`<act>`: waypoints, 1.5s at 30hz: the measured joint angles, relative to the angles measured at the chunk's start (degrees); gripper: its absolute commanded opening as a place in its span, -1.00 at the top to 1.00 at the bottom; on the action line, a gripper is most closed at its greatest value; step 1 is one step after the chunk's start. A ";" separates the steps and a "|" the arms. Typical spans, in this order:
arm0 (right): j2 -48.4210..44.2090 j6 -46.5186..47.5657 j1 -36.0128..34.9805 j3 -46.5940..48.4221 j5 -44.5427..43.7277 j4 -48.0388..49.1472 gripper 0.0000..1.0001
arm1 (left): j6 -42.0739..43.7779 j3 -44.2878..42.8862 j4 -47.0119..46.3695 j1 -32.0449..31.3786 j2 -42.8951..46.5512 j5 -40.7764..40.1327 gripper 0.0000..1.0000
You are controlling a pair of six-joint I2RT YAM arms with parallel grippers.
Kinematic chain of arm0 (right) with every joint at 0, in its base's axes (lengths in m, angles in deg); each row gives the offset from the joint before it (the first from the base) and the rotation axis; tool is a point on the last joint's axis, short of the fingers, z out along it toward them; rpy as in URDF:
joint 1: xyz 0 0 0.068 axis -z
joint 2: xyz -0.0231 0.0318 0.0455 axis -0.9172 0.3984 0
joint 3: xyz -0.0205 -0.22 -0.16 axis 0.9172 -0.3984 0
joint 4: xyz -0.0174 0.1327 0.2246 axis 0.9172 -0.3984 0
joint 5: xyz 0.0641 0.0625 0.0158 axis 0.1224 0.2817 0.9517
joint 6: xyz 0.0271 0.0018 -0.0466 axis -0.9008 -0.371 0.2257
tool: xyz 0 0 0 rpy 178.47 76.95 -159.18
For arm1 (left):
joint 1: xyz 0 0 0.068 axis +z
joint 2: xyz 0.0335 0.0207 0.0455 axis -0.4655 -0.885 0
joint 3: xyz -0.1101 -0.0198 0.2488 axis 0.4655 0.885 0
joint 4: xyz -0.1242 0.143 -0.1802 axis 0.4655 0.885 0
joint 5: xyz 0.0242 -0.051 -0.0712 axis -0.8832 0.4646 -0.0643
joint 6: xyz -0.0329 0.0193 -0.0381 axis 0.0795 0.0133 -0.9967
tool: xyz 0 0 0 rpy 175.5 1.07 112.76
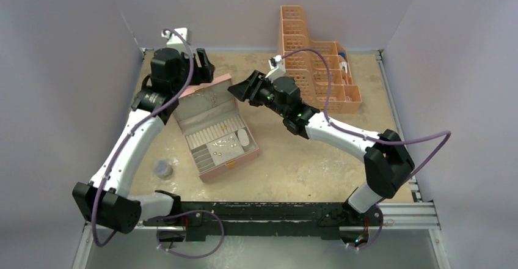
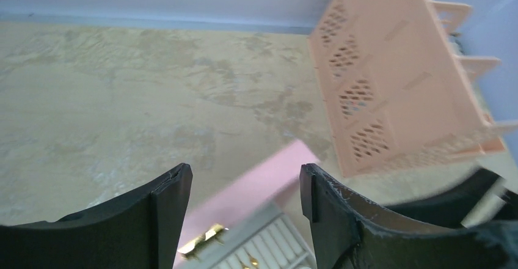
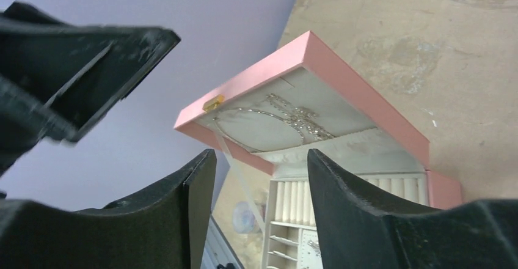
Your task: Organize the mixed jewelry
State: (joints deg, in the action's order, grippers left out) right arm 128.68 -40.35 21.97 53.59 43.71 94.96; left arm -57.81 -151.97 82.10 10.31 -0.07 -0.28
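Observation:
The pink jewelry box (image 1: 211, 170) stands open, its lid (image 1: 204, 101) tilted back. Tiny silvery and coppery-gold pieces of the mixed jewelry (image 1: 225, 147) lie in its white tray, and a few gold ones sit on the ring rolls (image 1: 215, 131). A silvery chain (image 3: 297, 118) hangs inside the lid (image 3: 360, 92). My left gripper (image 1: 202, 67) is open above the lid's back edge, with the pink lid edge (image 2: 256, 189) and gold clasp (image 2: 200, 240) below its jaws (image 2: 244, 177). My right gripper (image 1: 240, 90) is open and empty just right of the lid (image 3: 262, 159).
An orange perforated organizer (image 1: 317, 73) stands at the back right (image 2: 391, 79). A grey round disc (image 1: 162, 169) lies left of the box. Lavender walls close in the left, back and right sides. The left gripper's finger (image 3: 85, 49) shows in the right wrist view.

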 measured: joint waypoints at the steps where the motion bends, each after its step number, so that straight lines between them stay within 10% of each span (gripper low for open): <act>1: 0.15 0.83 0.00 0.44 -0.02 -1.03 -0.25 | -0.26 -0.57 0.48 1.60 -0.98 0.66 -0.30; 18: 19.47 13.90 0.00 31.67 -7.26 -18.75 -0.28 | -6.47 1.44 13.16 18.62 3.21 0.15 -0.31; 45: -1.77 15.56 -0.72 2.62 1.51 -19.69 0.05 | -16.55 9.88 28.48 18.93 19.26 8.02 -0.29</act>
State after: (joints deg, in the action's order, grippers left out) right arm 126.91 -24.79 21.25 56.21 45.22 75.27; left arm -74.35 -142.09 110.57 29.24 19.19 7.75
